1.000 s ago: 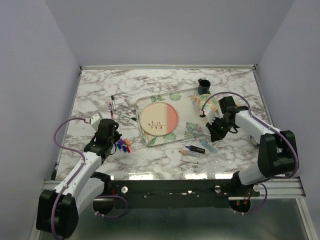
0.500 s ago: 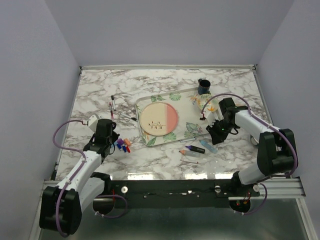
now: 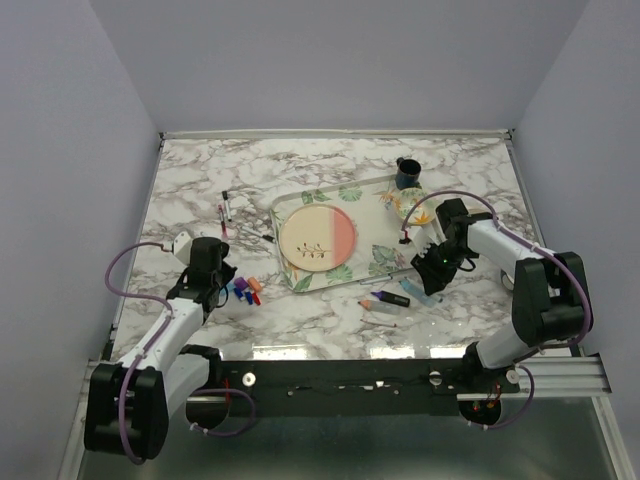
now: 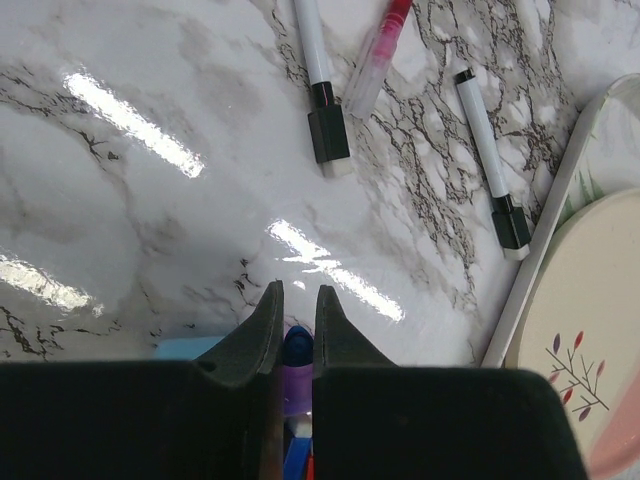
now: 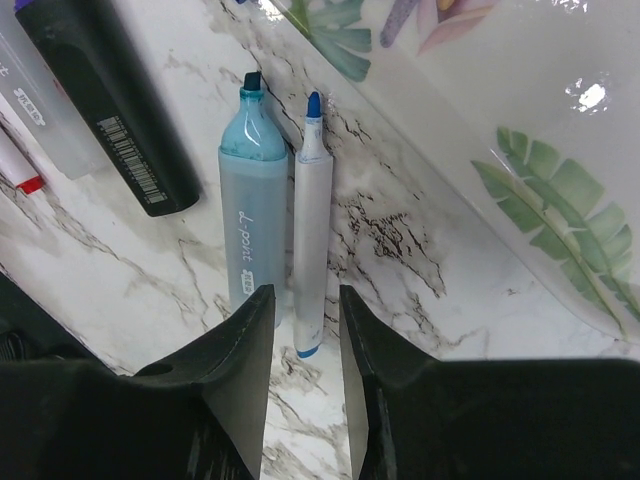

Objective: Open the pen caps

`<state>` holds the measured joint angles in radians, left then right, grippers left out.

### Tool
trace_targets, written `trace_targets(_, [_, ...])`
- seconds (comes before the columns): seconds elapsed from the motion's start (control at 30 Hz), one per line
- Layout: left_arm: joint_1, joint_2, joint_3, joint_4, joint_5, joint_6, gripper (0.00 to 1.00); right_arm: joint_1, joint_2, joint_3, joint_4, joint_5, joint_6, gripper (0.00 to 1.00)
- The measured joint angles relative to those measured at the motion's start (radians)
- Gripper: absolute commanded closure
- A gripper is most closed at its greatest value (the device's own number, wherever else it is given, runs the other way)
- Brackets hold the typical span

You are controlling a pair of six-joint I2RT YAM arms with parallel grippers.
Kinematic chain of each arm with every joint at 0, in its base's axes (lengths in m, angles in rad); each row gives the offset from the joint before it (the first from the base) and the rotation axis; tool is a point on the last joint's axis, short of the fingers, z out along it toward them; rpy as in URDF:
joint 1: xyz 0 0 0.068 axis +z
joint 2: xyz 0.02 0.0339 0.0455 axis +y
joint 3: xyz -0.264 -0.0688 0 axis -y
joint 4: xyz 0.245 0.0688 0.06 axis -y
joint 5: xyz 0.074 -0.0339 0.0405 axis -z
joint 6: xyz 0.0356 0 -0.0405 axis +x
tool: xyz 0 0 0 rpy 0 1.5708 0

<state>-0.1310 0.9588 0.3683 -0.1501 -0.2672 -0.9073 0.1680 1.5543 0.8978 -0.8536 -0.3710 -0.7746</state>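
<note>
My left gripper (image 4: 297, 292) is closed above a purple cap (image 4: 297, 385) at bottom centre; my right gripper (image 5: 305, 292) stands open above an uncapped blue marker (image 5: 310, 220).

Table (image 3: 200, 180): glossy white marble-pattern top, grey veining. Bright glare streaks (image 4: 130, 120) reflect off it, with a wider sheen along the near edge. Plain pale lavender-grey walls box it in: back wall (image 3: 330, 60), left wall (image 3: 60, 150), right wall (image 3: 590, 130). Thin metal strip (image 3: 330, 131) on the far table edge, aluminium rail (image 3: 580, 375) at the near edge. Grey-green floor (image 3: 350, 450) below.
</note>
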Motion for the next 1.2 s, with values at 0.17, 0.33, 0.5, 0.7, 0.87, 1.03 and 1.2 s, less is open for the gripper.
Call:
trace_targets(0.17, [0.011,0.026,-0.001,0.014,0.003,-0.007,0.85,0.0,-0.005,0.0,0.0,0.0,0.001,0.6])
trace_targets(0.33, [0.022,0.078,-0.001,0.019,0.003,-0.023,0.7,0.0,-0.044,0.0,0.0,-0.001,0.007,0.6])
trace_targets(0.5, [0.026,0.092,-0.001,0.022,0.003,-0.03,0.62,0.0,-0.07,0.0,0.0,-0.007,0.007,0.6])
trace_targets(0.7, [0.029,0.052,0.002,0.009,-0.013,-0.04,0.55,0.0,-0.099,0.0,0.0,-0.019,0.008,0.6])
trace_targets(0.87, [0.045,0.072,0.056,-0.007,-0.028,-0.047,0.48,0.0,-0.146,0.0,0.001,-0.038,0.009,0.6])
trace_targets(1.03, [0.058,0.24,0.222,-0.054,-0.06,-0.07,0.5,0.0,-0.199,0.0,0.006,-0.06,0.014,0.59])
trace_targets(1.2, [0.06,0.391,0.373,-0.127,-0.097,-0.085,0.53,0.0,-0.225,0.0,0.014,-0.072,0.015,0.59])
